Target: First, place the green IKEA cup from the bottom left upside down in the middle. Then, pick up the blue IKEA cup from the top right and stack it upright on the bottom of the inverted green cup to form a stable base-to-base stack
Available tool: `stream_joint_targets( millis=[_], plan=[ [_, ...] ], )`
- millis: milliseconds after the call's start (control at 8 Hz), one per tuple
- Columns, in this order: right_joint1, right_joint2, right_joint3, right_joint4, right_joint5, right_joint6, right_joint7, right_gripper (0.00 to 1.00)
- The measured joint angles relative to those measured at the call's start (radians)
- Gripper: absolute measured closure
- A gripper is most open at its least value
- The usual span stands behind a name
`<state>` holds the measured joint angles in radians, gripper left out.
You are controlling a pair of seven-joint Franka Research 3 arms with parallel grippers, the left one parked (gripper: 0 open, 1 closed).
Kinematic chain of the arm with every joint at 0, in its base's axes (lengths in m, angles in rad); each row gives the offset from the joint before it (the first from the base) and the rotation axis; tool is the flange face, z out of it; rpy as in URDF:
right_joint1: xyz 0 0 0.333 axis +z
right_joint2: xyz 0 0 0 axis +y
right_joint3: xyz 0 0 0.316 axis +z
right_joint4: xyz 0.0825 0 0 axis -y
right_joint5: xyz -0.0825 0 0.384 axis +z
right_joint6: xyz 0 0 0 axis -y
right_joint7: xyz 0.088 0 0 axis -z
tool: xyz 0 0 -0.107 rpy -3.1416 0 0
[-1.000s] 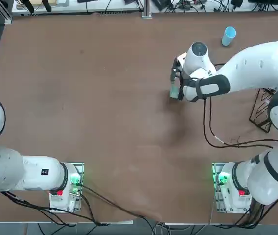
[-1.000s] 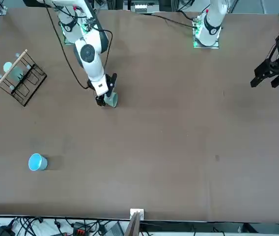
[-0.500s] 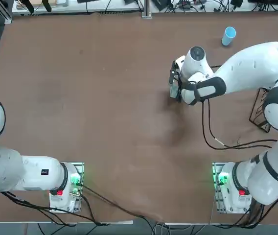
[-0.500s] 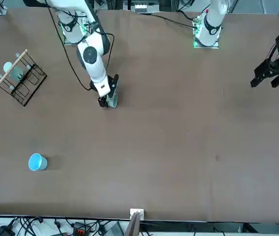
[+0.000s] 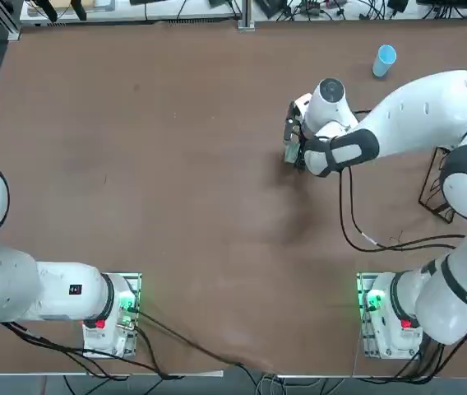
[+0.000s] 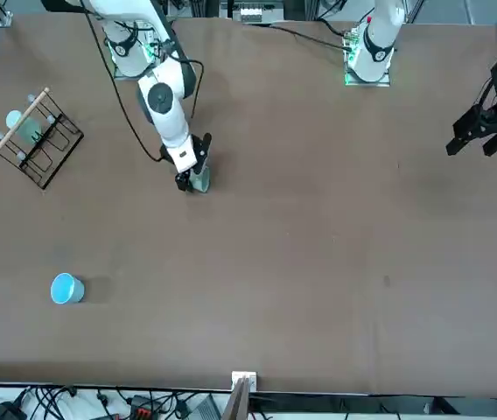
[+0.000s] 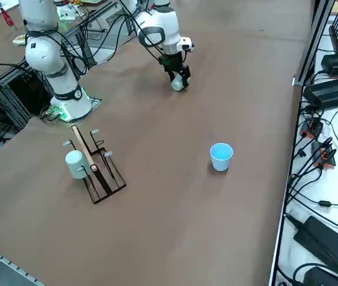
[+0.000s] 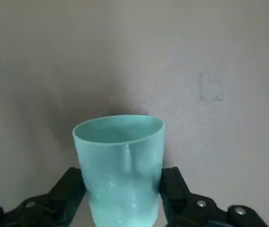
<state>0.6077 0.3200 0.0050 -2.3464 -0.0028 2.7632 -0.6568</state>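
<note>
My right gripper is shut on the pale green cup near the middle of the table, a finger on each side of its wall. The green cup points its wide rim away from the wrist, toward the table surface. In the front view the green cup hangs low beside the gripper; whether it touches the table I cannot tell. It shows in the right side view too, the green cup under the gripper. The blue cup stands upright and alone at the far right, blue cup, blue cup.
A black wire rack stands at the table's right edge, rack, with a pale whitish cup on it. Cables trail across the table from the right arm to its base.
The right wrist has turned slightly and drawn in a little, bringing the green cup from a tilt to nearly vertical. The blue cup has not moved.
</note>
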Motion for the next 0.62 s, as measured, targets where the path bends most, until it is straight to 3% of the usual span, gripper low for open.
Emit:
stream_joint_targets(
  millis=[250, 625],
  plan=[
    [0.000, -0.001, 0.000, 0.025, 0.000, -0.043, 0.000, 0.11],
    [-0.022, -0.037, -0.015, 0.244, 0.000, -0.440, -0.064, 0.11]
  ],
)
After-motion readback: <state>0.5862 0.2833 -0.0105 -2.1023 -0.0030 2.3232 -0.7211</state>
